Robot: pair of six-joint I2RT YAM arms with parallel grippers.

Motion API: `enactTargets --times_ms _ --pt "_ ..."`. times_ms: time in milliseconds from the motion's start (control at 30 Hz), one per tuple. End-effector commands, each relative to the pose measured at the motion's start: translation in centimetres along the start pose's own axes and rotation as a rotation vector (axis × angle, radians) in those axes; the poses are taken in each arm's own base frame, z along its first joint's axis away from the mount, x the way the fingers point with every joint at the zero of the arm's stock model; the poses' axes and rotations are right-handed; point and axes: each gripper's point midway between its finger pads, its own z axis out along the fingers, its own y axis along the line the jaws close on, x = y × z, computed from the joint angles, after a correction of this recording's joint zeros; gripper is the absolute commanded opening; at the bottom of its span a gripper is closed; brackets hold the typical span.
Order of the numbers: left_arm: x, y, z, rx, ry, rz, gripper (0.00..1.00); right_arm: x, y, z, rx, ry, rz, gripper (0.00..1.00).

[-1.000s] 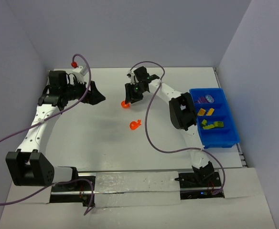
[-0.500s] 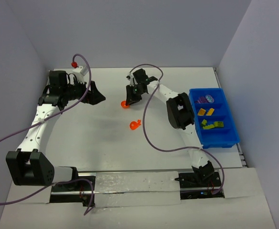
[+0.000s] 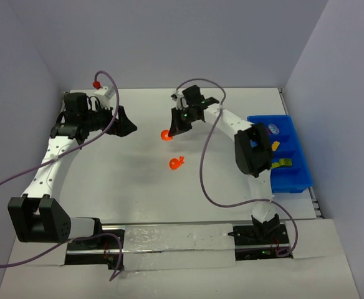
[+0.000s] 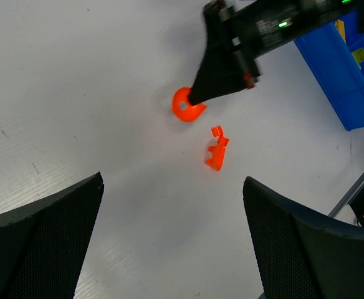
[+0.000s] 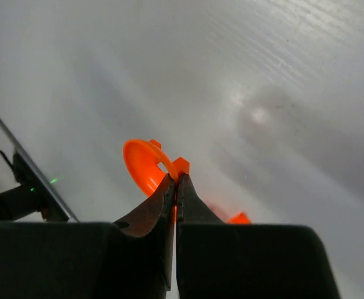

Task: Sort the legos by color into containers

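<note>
Top view: right claw (image 3: 171,131) has gone from half-open a second ago to clenched on the rim of the orange ring piece (image 3: 165,135), mid-counter towards the far side. The piece has barely shifted. The right arm's elbow has swung right and now hides part of the blue tray (image 3: 292,177) at the right edge. The second orange piece (image 3: 176,164) lies loose on the counter (image 3: 126,187), nearer the bases, unmoved. Left claw (image 3: 127,126) is released, holding nothing, well apart from both pieces, same place as before.

Left wrist view: right claw (image 4: 194,99) tip pinches the orange ring piece (image 4: 184,107); the second orange piece (image 4: 217,149) lies just beside it, not touching. Blue tray (image 4: 331,68) corner at upper right.

Right wrist view: jaws pressed together on a tab of the orange ring piece (image 5: 143,167). Whether it is lifted off the counter yet is hard to tell.

Grasp looks done; carrying it to the tray is next, one orange piece left after.
</note>
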Motion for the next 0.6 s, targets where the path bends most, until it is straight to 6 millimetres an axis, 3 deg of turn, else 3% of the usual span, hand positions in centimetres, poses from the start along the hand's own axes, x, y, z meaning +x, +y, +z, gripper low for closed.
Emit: enactTargets --times_ms 0,33,100,133,167,200,233,267,300,400,433,567 --pt "-1.7 -0.1 -0.8 -0.021 -0.056 0.046 0.99 -4.7 4.1 -13.4 -0.01 -0.257 -0.154 0.0" --pt "-1.8 -0.1 -0.9 -0.024 -0.059 0.05 0.99 -4.4 4.2 -15.9 0.017 -0.282 -0.185 0.0" --pt "-1.8 0.1 -0.8 -0.032 -0.057 0.053 0.99 -2.5 1.7 -20.0 0.084 -0.297 -0.168 0.0" --pt "-1.8 0.1 -0.7 -0.036 -0.055 0.055 0.99 -1.4 0.6 -20.6 0.102 -0.283 -0.144 0.0" --pt "-1.8 0.3 -0.7 -0.045 -0.052 0.055 0.99 0.2 -0.6 -20.8 0.119 -0.253 -0.115 0.0" --pt "-1.6 0.5 -0.4 -0.055 -0.039 0.053 0.99 2.0 -2.6 -24.2 0.173 -0.277 -0.096 0.0" --pt "-1.4 0.4 -0.2 -0.063 -0.03 0.059 0.99 3.9 -4.2 -24.3 0.204 -0.246 -0.087 0.0" --pt "-1.1 0.4 0.1 -0.066 -0.02 0.063 0.99 5.2 -5.9 -26.6 0.274 -0.266 -0.105 0.0" --pt "-1.1 0.3 0.2 -0.069 -0.016 0.068 0.99 6.3 -6.6 -26.5 0.285 -0.247 -0.093 0.0" --pt "-0.8 -0.7 1.0 -0.068 0.002 0.092 0.99 11.4 -10.5 -30.5 0.446 -0.242 -0.08 0.0" --pt "-0.7 -0.8 1.2 -0.068 0.004 0.093 0.99 12.2 -10.5 -31.1 0.462 -0.236 -0.1 0.0" --pt "-1.1 -1.9 1.9 -0.051 0.01 0.114 0.99 17.9 -14.7 -33.9 0.618 -0.168 -0.04 0.0"
